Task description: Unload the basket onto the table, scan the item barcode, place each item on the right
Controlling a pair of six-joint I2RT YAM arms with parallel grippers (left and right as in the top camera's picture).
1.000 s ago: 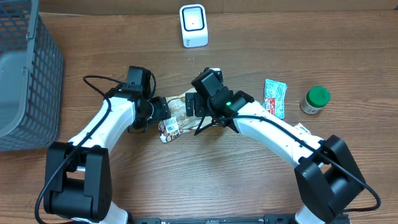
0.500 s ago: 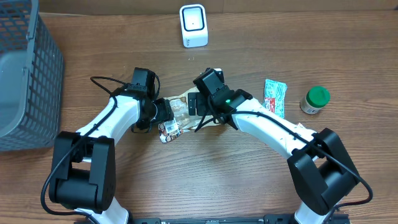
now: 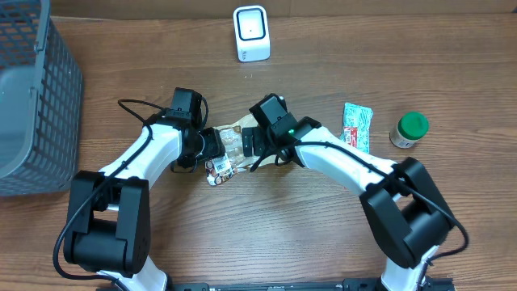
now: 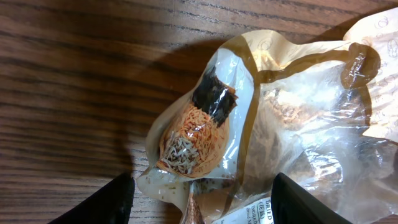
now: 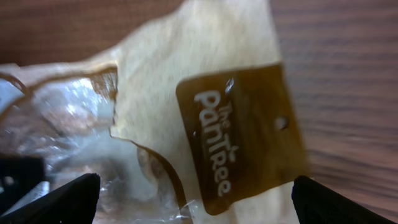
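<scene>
Overhead, the crinkled clear-and-tan plastic snack packet (image 3: 232, 141) lies on the brown wooden table (image 3: 323, 234) lengthwise between the arms, left gripper (image 3: 212, 150) and right gripper (image 3: 252, 141) each straddling one end with jaws apart, neither clamped on it yet.

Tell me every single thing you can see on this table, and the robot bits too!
snack bag: 1, clear and tan, middle of the table, between the two grippers
scanner: 1, white, far side of the table
basket: 1, grey, on the robot's left
packet: 1, teal with red and white, to the robot's right of the snack bag
jar: 1, green lid, just beyond the packet on the right
table: 1, brown wood, under everything
left gripper: 1, black, open, at one end of the snack bag
right gripper: 1, black, open, at the bag's tan end
</scene>
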